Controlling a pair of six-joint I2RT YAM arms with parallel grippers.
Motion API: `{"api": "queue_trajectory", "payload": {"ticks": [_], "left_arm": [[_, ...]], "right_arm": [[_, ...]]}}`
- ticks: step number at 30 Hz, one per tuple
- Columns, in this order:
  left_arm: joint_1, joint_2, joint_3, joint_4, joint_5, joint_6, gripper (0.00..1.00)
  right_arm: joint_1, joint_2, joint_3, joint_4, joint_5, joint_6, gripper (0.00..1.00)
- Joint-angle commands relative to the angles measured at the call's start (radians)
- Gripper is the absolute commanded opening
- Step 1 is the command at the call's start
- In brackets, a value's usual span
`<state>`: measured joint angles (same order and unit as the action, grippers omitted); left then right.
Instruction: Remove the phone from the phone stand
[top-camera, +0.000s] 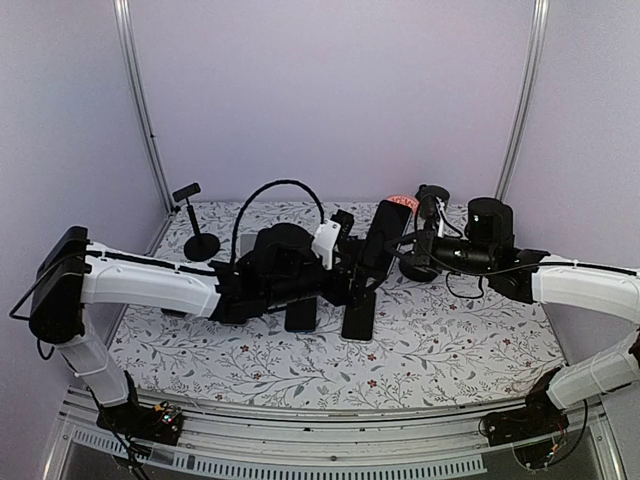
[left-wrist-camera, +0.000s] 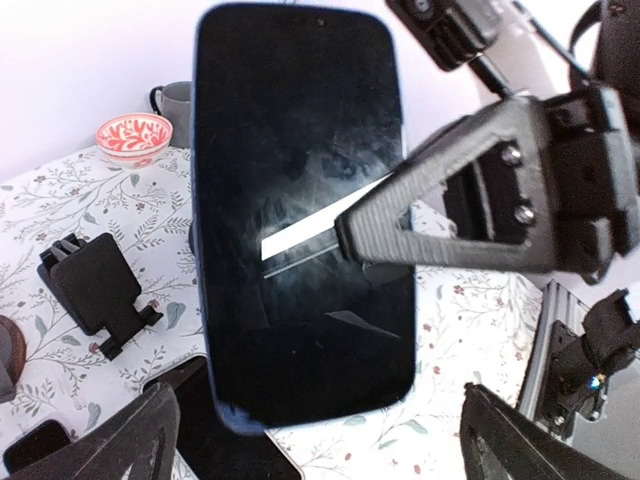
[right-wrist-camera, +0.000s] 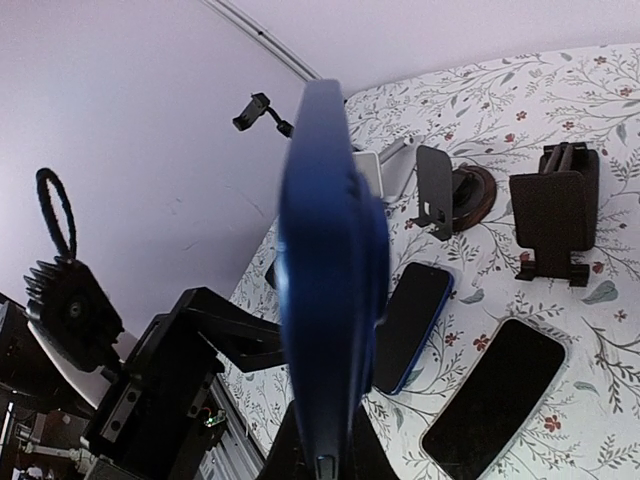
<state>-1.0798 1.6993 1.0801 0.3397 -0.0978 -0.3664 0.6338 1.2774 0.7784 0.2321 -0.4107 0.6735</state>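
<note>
A dark-screened phone (top-camera: 388, 235) in a blue case hangs tilted above the table's middle, clear of any stand. My right gripper (top-camera: 402, 262) is shut on the middle of one long side; in the right wrist view the phone (right-wrist-camera: 325, 250) is edge-on, rising from the gripper (right-wrist-camera: 325, 462). The left wrist view faces the phone (left-wrist-camera: 300, 200), with one right finger (left-wrist-camera: 450, 205) across its screen. My left gripper (left-wrist-camera: 322, 405) is open, its fingers wide on either side of the phone's lower edge and not touching it. A small black folding phone stand (left-wrist-camera: 95, 290) (right-wrist-camera: 555, 210) sits empty on the floral cloth.
Two more phones lie flat on the cloth (top-camera: 300, 315) (top-camera: 358, 322). A gooseneck clamp stand (top-camera: 200, 240) is at the back left. A red-patterned bowl (left-wrist-camera: 133, 137) and a grey mug (left-wrist-camera: 175, 100) sit at the back. A round brown-based stand (right-wrist-camera: 470, 195) is beside the folding one.
</note>
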Motion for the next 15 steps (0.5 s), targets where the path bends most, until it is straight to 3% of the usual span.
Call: {"api": "queue_trajectory", "payload": {"ticks": [1,15], "left_arm": [[-0.005,-0.081,-0.074,0.071,0.083,0.024,0.99],[0.01,-0.208,-0.244,0.134,0.108,0.026,0.99]], "right_arm": [[-0.049,-0.071,0.042,-0.097,-0.051,-0.021,0.0],[-0.209,-0.146,-0.073,-0.518,-0.255,-0.159,0.0]]}}
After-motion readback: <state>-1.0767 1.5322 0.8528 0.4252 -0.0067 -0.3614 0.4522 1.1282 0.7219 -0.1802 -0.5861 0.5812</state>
